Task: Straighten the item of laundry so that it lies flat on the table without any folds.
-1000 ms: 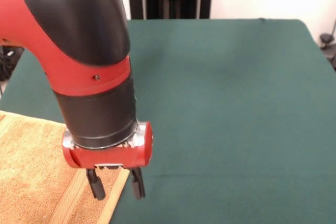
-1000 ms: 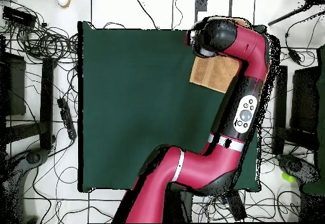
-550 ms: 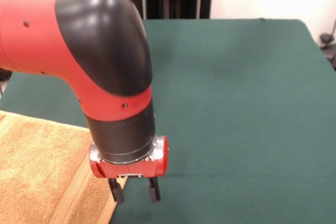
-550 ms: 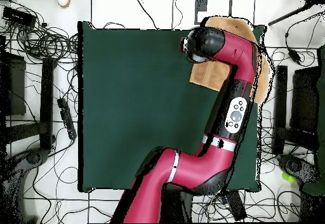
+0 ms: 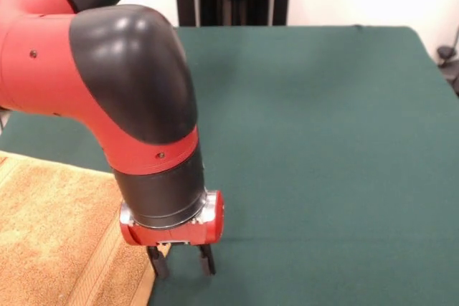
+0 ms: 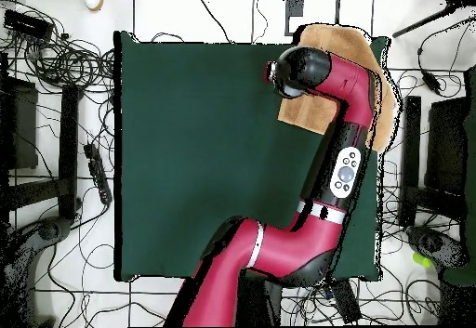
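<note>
Towel: the orange-tan towel (image 5: 50, 238) lies at one corner of the green table (image 5: 323, 141); in the overhead view part of it (image 6: 307, 115) shows beside the arm and part near the table's edge.
Gripper: the gripper (image 5: 181, 261) points straight down at the towel's striped edge.
Fingers: two dark fingers (image 5: 158, 263) stand apart with a gap between them, nothing held; one is over the towel's hem, the other over bare green cloth just beside it.
Writing: none can be read; a button panel (image 6: 346, 169) on the arm shows only in the overhead view.
Views: the front view shows the fingers and the towel's paler stripe (image 5: 100, 266); the overhead view hides the gripper under the arm's wrist (image 6: 299, 72).
</note>
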